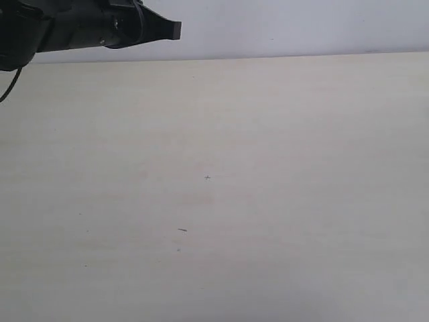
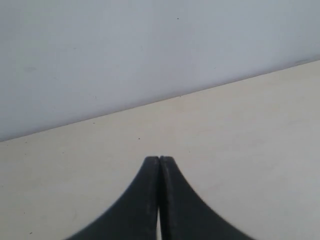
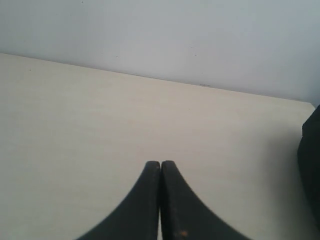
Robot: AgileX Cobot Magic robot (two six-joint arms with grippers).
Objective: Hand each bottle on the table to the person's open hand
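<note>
No bottles show in any view, and the person's open hand is out of view too. The pale beige table (image 1: 268, 168) lies bare in the exterior view. My left gripper (image 1: 175, 29) reaches in at the far left, over the table's back edge. In its own wrist view the left gripper (image 2: 159, 159) is shut, its two black fingers pressed together with nothing between them. The right gripper (image 3: 160, 163) is likewise shut and holds nothing above the tabletop; it does not appear in the exterior view.
A plain pale wall (image 1: 301, 27) rises behind the table's back edge. A dark shape (image 3: 312, 165) stands at the border of the right wrist view. A few tiny specks (image 1: 181, 230) mark the tabletop.
</note>
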